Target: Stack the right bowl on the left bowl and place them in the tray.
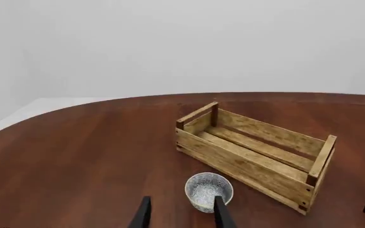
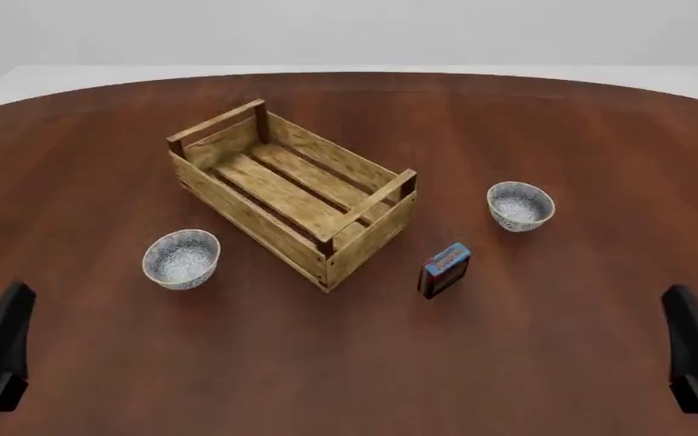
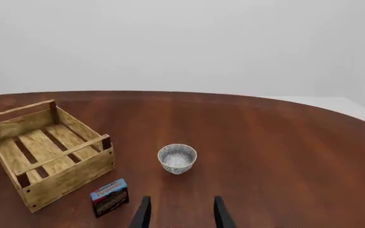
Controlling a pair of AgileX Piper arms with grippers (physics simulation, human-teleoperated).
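The tray (image 2: 291,191) sits between both bowls (upright) (image 2: 182,258) (image 2: 520,205).

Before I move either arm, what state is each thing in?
left bowl: upright, empty, on the table.
right bowl: upright, empty, on the table.
tray: empty, angled.
small box: standing beside the tray.
left gripper: jaws open.
right gripper: jaws open.
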